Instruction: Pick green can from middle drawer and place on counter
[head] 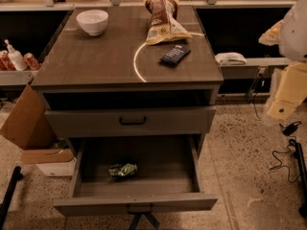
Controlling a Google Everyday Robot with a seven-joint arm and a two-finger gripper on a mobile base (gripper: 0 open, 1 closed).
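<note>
The green can (123,170) lies on its side on the floor of the open middle drawer (91,186), left of centre and toward the front. The drawer is pulled fully out below the shut drawer front with the black bar handle (132,121). The counter (96,56) is above, marked with a pale curved arc (136,61). My gripper (143,220) shows as a pale shape at the right edge, beside the counter and clear of the can. A white and cream part of my arm (288,80) hangs at the right edge.
On the counter stand a white bowl (92,21), a chip bag (163,20) and a dark flat packet (174,55). Red cans and a white bottle (14,56) sit on the left shelf, a white cloth (230,58) on the right shelf. Cardboard boxes (29,123) stand left, cables right.
</note>
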